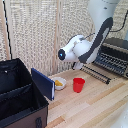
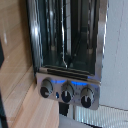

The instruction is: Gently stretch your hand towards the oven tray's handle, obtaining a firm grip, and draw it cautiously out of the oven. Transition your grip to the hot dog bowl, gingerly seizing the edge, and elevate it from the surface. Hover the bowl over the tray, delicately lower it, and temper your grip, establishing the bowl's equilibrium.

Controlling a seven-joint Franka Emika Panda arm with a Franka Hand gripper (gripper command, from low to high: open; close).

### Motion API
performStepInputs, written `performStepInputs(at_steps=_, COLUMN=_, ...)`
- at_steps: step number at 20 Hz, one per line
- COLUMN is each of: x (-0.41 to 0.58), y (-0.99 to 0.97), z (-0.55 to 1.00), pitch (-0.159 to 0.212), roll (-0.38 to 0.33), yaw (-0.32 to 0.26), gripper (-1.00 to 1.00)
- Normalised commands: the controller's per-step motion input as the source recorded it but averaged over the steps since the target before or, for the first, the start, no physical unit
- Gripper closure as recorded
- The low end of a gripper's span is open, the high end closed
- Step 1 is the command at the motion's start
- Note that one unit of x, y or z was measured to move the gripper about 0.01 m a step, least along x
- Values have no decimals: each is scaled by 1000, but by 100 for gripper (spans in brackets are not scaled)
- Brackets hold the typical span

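Tray (image 1: 113,62) sits inside the oven (image 1: 116,51) at the exterior view's right, its dark wire rack behind the open flap (image 1: 96,74), whose long bar lies low above the worktop (image 1: 95,105). The oven stands on the far right of the wooden worktop. The white arm (image 1: 92,42) reaches down in front of the oven's left side, its claw partly hidden behind the wrist body, so whether it is open or closed cannot be told. The wrist view shows no fingers, only the oven's shiny front, the rack bars behind it and three round knobs (image 2: 67,92) in a row on a panel lit blue. The bowl (image 1: 59,83), small and white with yellow-orange food inside, rests on the worktop well apart from the oven, just left of the red cup (image 1: 79,84). A blue panel (image 1: 43,83) stands just left of the bowl, at the edge of a black crate (image 1: 17,95) at the near left.
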Motion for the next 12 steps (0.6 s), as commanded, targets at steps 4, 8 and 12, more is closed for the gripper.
performStepInputs(at_steps=4, x=54, y=-675, z=4, pitch=0, roll=-11, yaw=-15, gripper=-100)
performStepInputs(at_steps=8, x=56, y=-702, z=0, pitch=-8, roll=9, yaw=-72, gripper=-100)
performStepInputs(at_steps=12, x=73, y=-731, z=0, pitch=-13, roll=45, yaw=-78, gripper=-100)
